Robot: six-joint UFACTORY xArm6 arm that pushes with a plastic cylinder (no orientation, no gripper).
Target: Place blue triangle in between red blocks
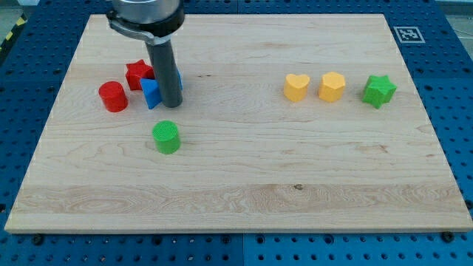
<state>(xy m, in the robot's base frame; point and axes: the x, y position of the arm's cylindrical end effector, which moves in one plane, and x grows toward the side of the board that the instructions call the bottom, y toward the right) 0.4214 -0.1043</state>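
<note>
A red cylinder [113, 97] sits at the view's left on the wooden board. A red star [138, 74] lies just up and right of it. A blue block [151, 94], its shape partly hidden by my rod, lies to the right of the red cylinder and below the red star, touching or nearly touching the star. A second bit of blue [178, 77] shows to the right of the rod. My tip [171, 104] rests against the right side of the blue block.
A green cylinder [166, 137] stands below the tip. At the view's right lie a yellow heart [296, 87], a yellow hexagon-like block [332, 86] and a green star [378, 91]. The board's edge [236, 230] meets a blue perforated table.
</note>
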